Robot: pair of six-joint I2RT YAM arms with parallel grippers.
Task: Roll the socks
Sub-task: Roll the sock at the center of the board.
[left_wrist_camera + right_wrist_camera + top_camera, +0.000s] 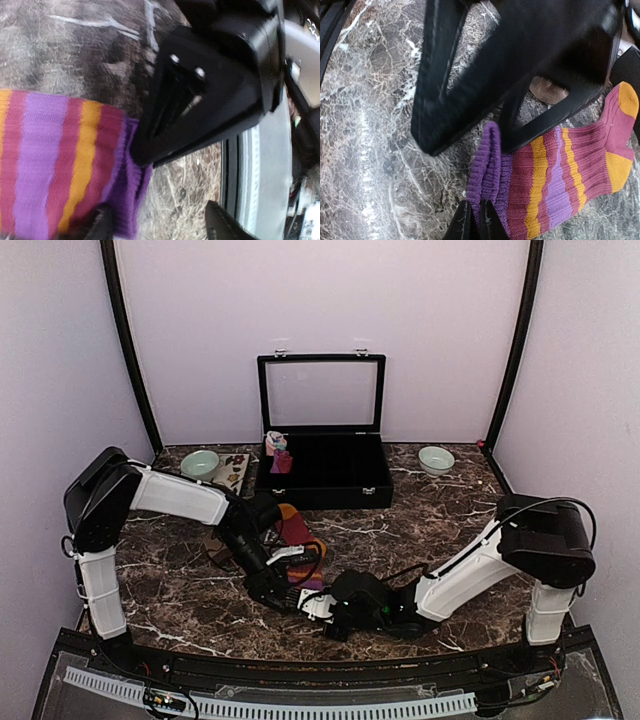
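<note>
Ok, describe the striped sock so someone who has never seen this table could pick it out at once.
Start from the black case open at the back of the marble table. In front of its left half, toward the near edge, lies the sock. It alone is maroon with orange heel and toe and a purple-and-orange banded cuff; the tan-brown piece beside it is plain.

I read striped sock (555, 175): ribbed knit cloth, matt | worktop (370, 150): dark veined stone look, glossy, smooth

White arms (180, 497), black joints (100, 502), black cables (545, 503)
</note>
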